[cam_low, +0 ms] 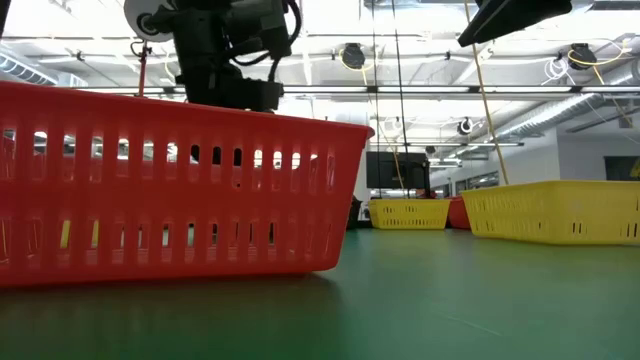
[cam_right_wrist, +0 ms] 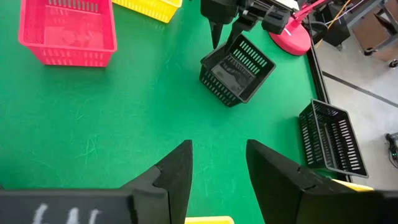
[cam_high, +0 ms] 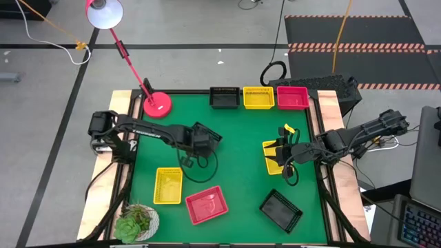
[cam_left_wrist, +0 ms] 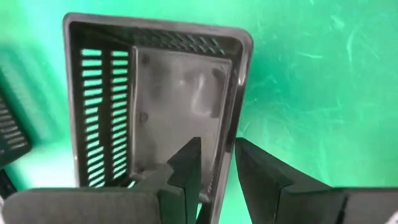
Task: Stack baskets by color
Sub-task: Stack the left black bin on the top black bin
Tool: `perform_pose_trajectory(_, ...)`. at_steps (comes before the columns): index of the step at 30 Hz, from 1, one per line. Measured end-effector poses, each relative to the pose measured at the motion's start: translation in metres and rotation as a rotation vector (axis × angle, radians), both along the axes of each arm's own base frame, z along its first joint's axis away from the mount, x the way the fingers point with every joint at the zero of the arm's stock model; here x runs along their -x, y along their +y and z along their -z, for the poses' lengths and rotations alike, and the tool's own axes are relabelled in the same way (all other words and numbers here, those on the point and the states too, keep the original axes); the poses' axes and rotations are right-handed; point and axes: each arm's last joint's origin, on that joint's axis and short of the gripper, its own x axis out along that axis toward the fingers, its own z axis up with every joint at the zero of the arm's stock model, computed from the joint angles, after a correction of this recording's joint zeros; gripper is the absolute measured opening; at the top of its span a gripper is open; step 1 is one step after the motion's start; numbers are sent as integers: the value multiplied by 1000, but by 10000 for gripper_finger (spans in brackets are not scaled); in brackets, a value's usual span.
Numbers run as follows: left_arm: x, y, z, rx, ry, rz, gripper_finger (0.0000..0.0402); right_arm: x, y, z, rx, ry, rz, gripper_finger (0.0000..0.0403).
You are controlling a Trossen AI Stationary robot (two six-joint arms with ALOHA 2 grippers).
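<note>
Eyes on the small black plastic basket [cam_left_wrist: 180,93] just off the bench's centre, toward 10 o'clock. It is a shallow rectangle with rounded corners, slotted mesh walls and a smooth floor with a dull sheen. From the right wrist view it sits tilted on the green mat. The left gripper [cam_left_wrist: 217,149] is right on it, with one dark finger inside and one outside a side wall. The jaws stand narrowly apart, and I can't tell whether they are pinching that wall.

Over at 3 o'clock, the right gripper [cam_right_wrist: 217,149] hangs over a yellow slotted plastic basket [cam_high: 270,157]. Its jaws are spread, with green mat and a bit of yellow basket rim showing between them. In the low view that basket rests flat on the green-topped bench [cam_high: 234,172].

Up at 12 o'clock there is a tidy row along the far edge, close side by side: a black mesh basket [cam_high: 224,98], a yellow mesh basket [cam_high: 258,98] and a red-pink mesh basket [cam_high: 292,98].

Along the near side, a second yellow basket [cam_high: 168,184] lies at 7 o'clock. A red-pink basket [cam_high: 206,204] lies at 6, turned askew, its glossy slotted wall filling the low view. Another black basket [cam_high: 281,210] sits at 5, angled.

A round pink lamp base [cam_high: 158,105] sits at 11, and a green potted plant [cam_high: 136,222] fills the 7 o'clock corner.
</note>
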Motion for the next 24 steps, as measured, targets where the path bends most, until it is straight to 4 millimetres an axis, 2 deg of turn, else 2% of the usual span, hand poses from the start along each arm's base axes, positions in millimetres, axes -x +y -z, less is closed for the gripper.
perform_pose_trajectory(12, 11, 1, 24, -6, 23, -4, 101, 0, 0, 0, 6, 3, -4, 143)
perform_pose_trajectory(24, 5, 1, 19, -2, -30, -29, 101, 0, 0, 0, 5, 1, -4, 143)
